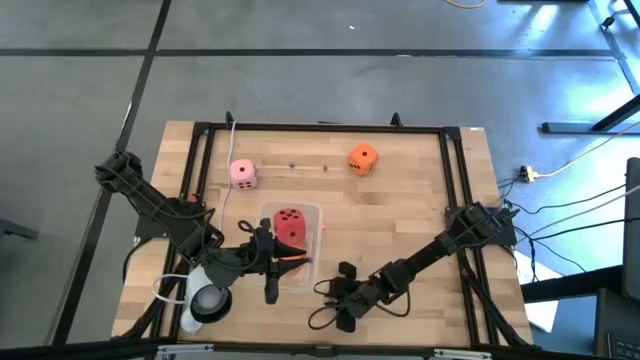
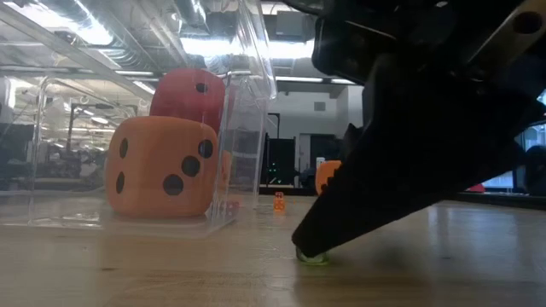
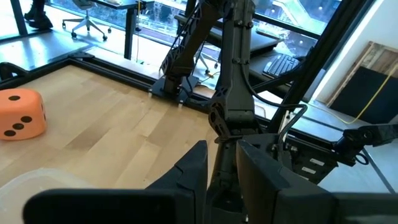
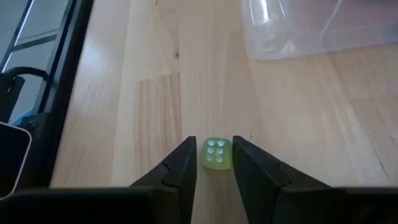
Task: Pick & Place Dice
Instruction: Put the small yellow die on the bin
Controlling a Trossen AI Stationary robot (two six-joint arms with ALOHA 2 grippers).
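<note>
Right gripper is down at the table near the front edge, arm stretched low and diagonal, fingers only slightly apart. Left gripper sits just to its left, arm bent in from the left side, its fingers parted.

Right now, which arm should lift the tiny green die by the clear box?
Right. The right gripper already straddles the green die on the table, fingers open. The left gripper hovers at the clear box.
</note>
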